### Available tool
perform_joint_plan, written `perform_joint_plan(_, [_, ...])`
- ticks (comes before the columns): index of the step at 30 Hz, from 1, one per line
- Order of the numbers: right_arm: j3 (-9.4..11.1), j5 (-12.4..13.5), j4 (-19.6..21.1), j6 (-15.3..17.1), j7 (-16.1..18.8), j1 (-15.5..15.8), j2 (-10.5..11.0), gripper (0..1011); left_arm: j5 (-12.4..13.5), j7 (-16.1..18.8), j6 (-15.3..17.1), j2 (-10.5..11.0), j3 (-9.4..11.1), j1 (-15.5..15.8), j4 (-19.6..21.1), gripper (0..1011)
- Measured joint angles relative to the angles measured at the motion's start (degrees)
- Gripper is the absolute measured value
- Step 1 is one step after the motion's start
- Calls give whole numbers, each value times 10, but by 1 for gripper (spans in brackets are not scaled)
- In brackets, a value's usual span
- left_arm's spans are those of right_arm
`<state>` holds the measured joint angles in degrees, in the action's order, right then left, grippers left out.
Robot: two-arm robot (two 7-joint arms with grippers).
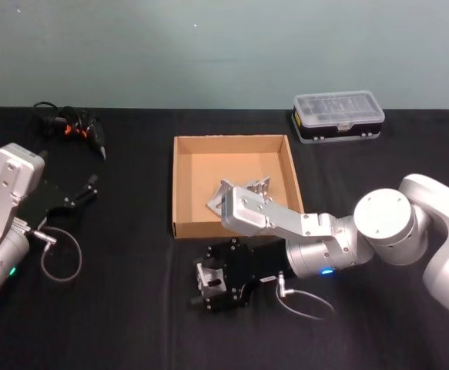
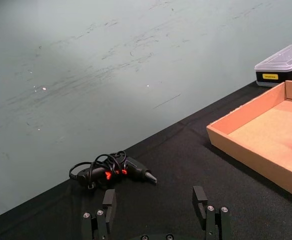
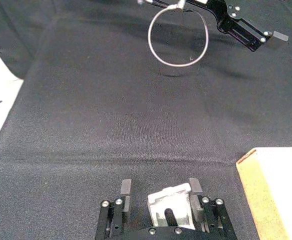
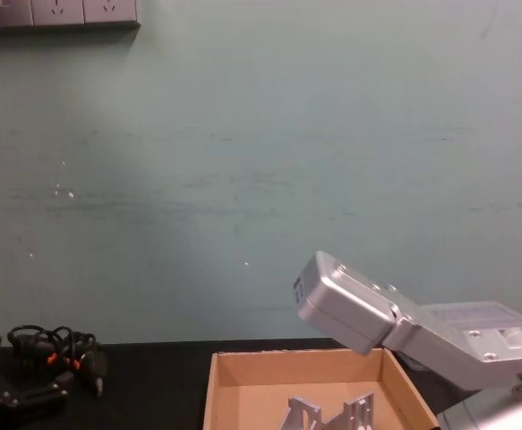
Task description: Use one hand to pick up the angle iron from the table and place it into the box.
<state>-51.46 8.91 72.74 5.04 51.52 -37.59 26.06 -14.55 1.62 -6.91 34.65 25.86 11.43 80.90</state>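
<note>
Between the black fingers (image 3: 196,190) of the right claw (image 1: 206,287) sits a pale metal angle iron (image 3: 170,205), its slotted face showing in the right wrist view; the fingers stand on either side of it, not yet closed on it. That claw hangs low over the black worktop (image 1: 132,324), just short of the near wall of the tan cardboard box (image 1: 179,185), which lies beyond it and slightly toward the robot's right. Inside the box, past the silver-grey forearm that crosses above its front corner, lie other metal brackets (image 4: 332,417), resting on the cardboard floor toward its near side. Farther away from the right claw, beyond the box's far right corner, stands a clear-lidded plastic case (image 1: 338,116).

Well off to the robot's left, the left claw (image 1: 92,188) is parked above the worktop with its fingers spread wide and nothing between them. Ahead of it, near the far edge, lies a small black tool with a coiled cord (image 2: 110,171).
</note>
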Motion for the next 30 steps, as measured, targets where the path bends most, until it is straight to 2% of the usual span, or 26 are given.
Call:
perform_joint_plan(6, [1, 0, 4, 0, -2, 3, 3, 567, 0, 0, 0, 0, 0, 0, 0, 1000])
perform_joint_plan(7, [2, 1, 4, 0, -3, 3, 4, 508, 0, 0, 0, 0, 0, 0, 0, 1000])
perform_joint_plan(10, [3, 1, 6, -1, -5, 5, 5, 452, 0, 0, 0, 0, 0, 0, 0, 1000])
perform_joint_plan(17, [17, 11, 27, -2, -15, 15, 15, 452, 0, 0, 0, 0, 0, 0, 0, 1000])
perform_joint_plan(22, [39, 24, 61, 1, -40, 33, 31, 452, 0, 0, 0, 0, 0, 0, 0, 1000])
perform_joint_plan(24, [61, 31, 87, 4, -69, 51, 43, 452, 0, 0, 0, 0, 0, 0, 0, 1000])
perform_joint_plan(25, [61, 31, 87, 4, -69, 51, 43, 452, 0, 0, 0, 0, 0, 0, 0, 1000])
perform_joint_plan(28, [93, 41, 118, 11, -109, 73, 56, 452, 0, 0, 0, 0, 0, 0, 0, 1000])
perform_joint_plan(30, [107, 45, 128, 15, -126, 83, 60, 452, 0, 0, 0, 0, 0, 0, 0, 1000])
